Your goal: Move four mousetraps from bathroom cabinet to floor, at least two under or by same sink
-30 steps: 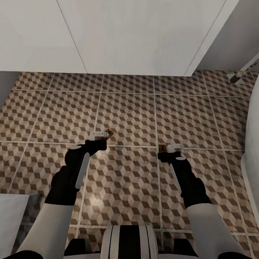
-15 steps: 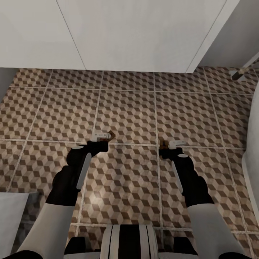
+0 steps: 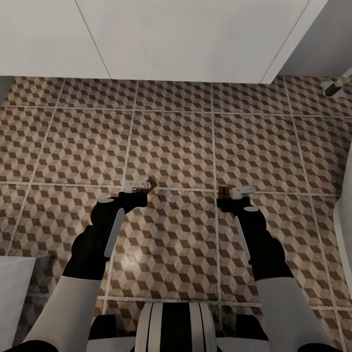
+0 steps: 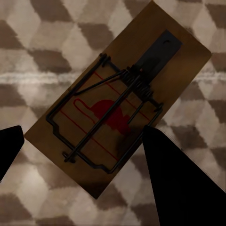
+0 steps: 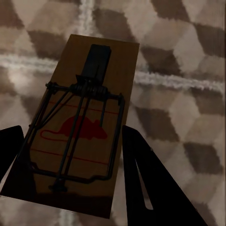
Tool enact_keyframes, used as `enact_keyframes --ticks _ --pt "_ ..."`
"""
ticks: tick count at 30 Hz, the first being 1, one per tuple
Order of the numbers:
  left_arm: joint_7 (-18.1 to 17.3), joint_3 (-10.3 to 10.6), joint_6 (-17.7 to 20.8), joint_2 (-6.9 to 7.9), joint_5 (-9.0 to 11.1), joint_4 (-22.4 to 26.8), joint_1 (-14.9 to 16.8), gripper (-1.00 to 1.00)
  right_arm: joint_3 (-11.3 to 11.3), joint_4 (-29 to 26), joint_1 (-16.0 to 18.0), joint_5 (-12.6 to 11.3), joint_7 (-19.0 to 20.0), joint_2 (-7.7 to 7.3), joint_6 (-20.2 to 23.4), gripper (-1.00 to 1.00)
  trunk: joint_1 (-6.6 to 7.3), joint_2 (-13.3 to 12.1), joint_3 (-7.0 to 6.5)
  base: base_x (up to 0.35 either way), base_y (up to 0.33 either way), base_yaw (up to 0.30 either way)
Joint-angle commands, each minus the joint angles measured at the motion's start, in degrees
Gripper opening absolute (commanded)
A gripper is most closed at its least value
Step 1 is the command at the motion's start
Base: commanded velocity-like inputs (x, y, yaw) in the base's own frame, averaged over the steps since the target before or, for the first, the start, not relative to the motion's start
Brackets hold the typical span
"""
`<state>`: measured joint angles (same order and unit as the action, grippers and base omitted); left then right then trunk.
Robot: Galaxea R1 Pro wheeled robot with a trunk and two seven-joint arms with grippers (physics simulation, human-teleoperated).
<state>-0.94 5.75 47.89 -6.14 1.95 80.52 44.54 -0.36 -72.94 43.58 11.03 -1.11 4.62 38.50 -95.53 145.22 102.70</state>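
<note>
**Head view: a trap in each gripper, low over the tiles**

My left gripper [image 3: 139, 186] clamps one mousetrap [image 4: 117, 99]; my right gripper [image 3: 234, 192] clamps another mousetrap [image 5: 82, 125]. Beneath both lies the bathroom floor [image 3: 171, 146]. I should lower flat (spring side up), then release gently.

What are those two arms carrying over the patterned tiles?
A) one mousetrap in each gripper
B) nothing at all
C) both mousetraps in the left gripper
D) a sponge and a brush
A: the left gripper holds one mousetrap between its fingers, and the right gripper holds another mousetrap, both above the cube-pattern bathroom floor.
</note>
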Motion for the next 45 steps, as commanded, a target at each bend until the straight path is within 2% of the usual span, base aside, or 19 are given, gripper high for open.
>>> enact_keyframes --ticks 1,5,11,19,27,32,45 --pt "-0.1 0.0 0.3 -0.01 0.2 0.1 0.0 -1.0 -0.1 -0.5 0.0 0.0 0.0 0.04 0.5 -1.0 -0.01 0.0 0.26 0.0 0.0 0.0" --pt "-0.1 0.0 0.3 -0.01 0.2 0.3 0.0 -1.0 -0.1 -3.3 0.0 0.0 0.1 0.04 2.8 -1.0 -0.12 0.1 1.14 0.0 0.0 0.0" --pt "-0.1 -0.1 0.4 -0.01 0.1 1.2 0.0 -1.0 0.0 -5.2 0.0 0.0 0.1 0.04 3.9 -1.0 -0.27 0.2 2.3 0.0 0.0 0.0" --pt "-0.1 -0.1 0.4 0.0 0.1 2.1 0.0 -1.0 0.1 -6.2 0.0 0.0 0.1 -0.01 4.0 -1.0 -0.38 0.2 2.3 0.0 0.0 0.0" --pt "-0.1 -0.1 0.5 0.07 0.2 2.2 0.0 -1.0 2.2 -6.2 0.0 0.0 0.1 -0.28 4.0 -1.0 -0.38 0.2 2.3 0.0 0.0 0.0" --pt "-0.1 0.0 0.6 0.07 0.2 2.2 0.0 -1.0 2.5 -6.3 0.0 0.0 0.1 -0.26 4.0 -1.0 -0.38 0.2 2.3 0.036 0.0 0.0" --pt "-0.1 0.0 0.6 0.07 0.2 2.1 0.0 -1.0 2.6 -6.3 0.0 0.0 0.1 -0.29 4.0 -1.0 -0.38 0.2 2.3 0.294 0.0 0.0"
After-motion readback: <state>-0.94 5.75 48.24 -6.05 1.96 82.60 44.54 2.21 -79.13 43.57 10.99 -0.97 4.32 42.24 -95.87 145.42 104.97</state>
